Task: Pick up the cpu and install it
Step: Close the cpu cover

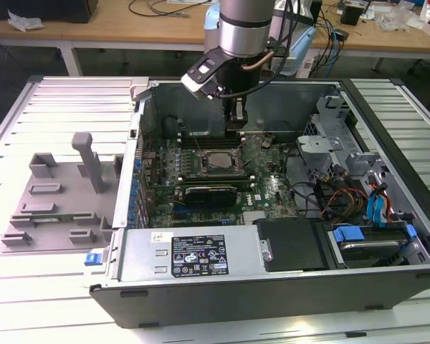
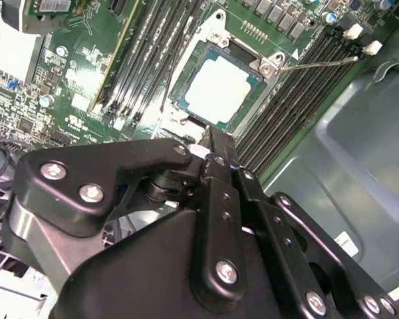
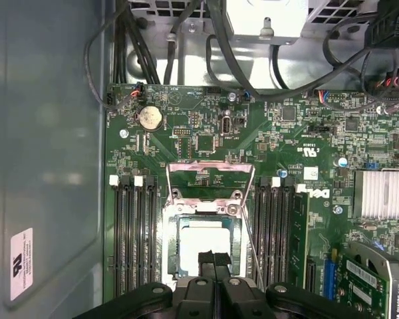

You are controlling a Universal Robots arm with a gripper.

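One chip matters here: the cpu [image 3: 206,242] lies flat inside its socket on the motherboard [image 3: 206,133], with the pale metal top facing up. In the exterior view it is a little above the middle of the frame, inside the open computer case [image 1: 272,304], which lies on its side on the surface [image 1: 57,93]. The hinged socket frame [image 3: 209,174] stands open beside the chip and the thin lever [image 2: 319,63] is swung free. I think this is so that the chip can sit in freely; the locking is not yet done. The gripper [image 3: 213,259] hangs directly over one edge of the cpu. Its fingers [image 3: 205,262] are pressed together with nothing between them, so they grasp no object. Whether the tips touch the chip I cannot tell. Memory slots [image 3: 136,232] run on both sides of the socket.
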